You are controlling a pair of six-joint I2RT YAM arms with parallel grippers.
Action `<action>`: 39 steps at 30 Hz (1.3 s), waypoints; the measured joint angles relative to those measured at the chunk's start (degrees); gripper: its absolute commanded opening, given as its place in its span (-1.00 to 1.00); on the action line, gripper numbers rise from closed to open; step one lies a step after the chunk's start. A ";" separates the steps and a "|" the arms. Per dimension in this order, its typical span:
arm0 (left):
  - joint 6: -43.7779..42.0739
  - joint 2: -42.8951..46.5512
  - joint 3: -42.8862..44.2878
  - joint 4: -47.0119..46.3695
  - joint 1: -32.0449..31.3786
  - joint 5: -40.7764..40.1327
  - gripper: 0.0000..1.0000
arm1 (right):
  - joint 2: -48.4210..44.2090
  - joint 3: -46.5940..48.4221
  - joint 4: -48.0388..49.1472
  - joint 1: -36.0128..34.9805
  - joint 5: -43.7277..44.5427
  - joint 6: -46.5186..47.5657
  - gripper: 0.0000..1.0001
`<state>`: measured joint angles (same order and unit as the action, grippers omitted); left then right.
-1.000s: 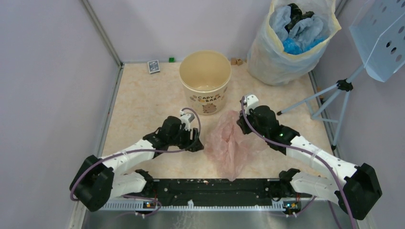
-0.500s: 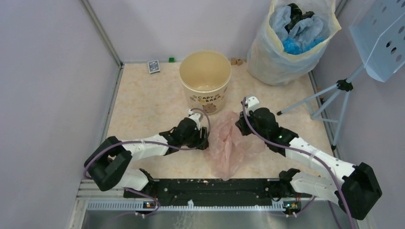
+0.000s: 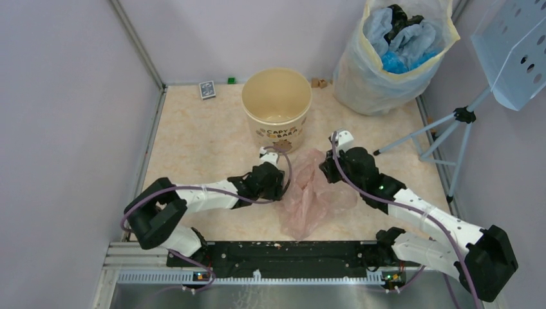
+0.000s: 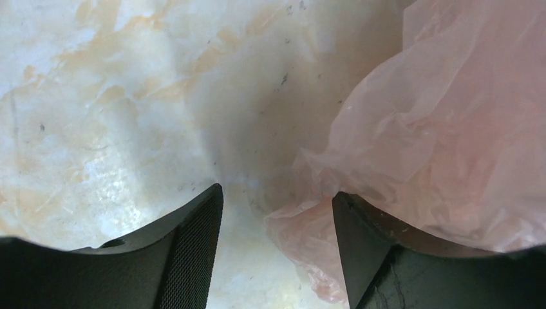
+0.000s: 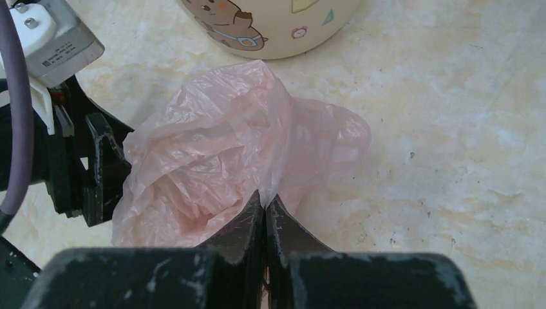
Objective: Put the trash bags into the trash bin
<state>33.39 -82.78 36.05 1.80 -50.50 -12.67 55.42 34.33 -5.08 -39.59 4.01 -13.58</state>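
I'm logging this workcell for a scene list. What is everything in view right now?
pink trash bag: one, pale pink, crumpled on the table between the arms
trash bin: one, cream-yellow, upright behind the pink bag
large bag: one, whitish-yellow, far right corner, blue and black contents
card: one, dark blue, far left edge
green block: one, right of the card
brown bits: a few, far edge right of the bin
tripod: one, grey, right of the table
perforated panel: one, pale blue, upper right
table: one, beige marbled
left gripper: black, jaws open at the pink bag's edge
right gripper: black, jaws shut on the pink bag
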 measured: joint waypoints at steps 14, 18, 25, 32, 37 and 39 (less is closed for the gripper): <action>5.95 -3.15 1.57 1.57 -0.90 -10.95 -1.00 | -1.05 -1.36 -4.09 1.95 15.63 -7.32 -1.00; 5.99 0.26 0.57 6.08 1.16 -11.23 -1.00 | -0.90 -1.33 -8.00 4.96 21.31 -12.68 -1.00; 4.90 9.97 1.92 11.17 2.10 -13.40 -1.00 | -0.50 -1.31 -10.80 5.16 24.79 -16.90 -0.76; 1.01 14.14 6.78 18.43 2.91 -13.09 -1.00 | -0.48 4.76 -13.51 5.64 18.78 -10.23 -0.07; -0.33 14.91 10.21 19.76 3.06 -10.67 -1.00 | -0.50 11.67 -14.71 0.83 14.51 -4.07 -0.08; -0.31 14.84 10.95 20.02 3.06 -10.51 -1.00 | -0.50 12.61 -14.62 -3.04 13.00 -1.95 -0.25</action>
<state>33.08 -67.94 47.00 21.82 -47.44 -23.18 54.92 46.94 -19.70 -42.63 17.02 -15.53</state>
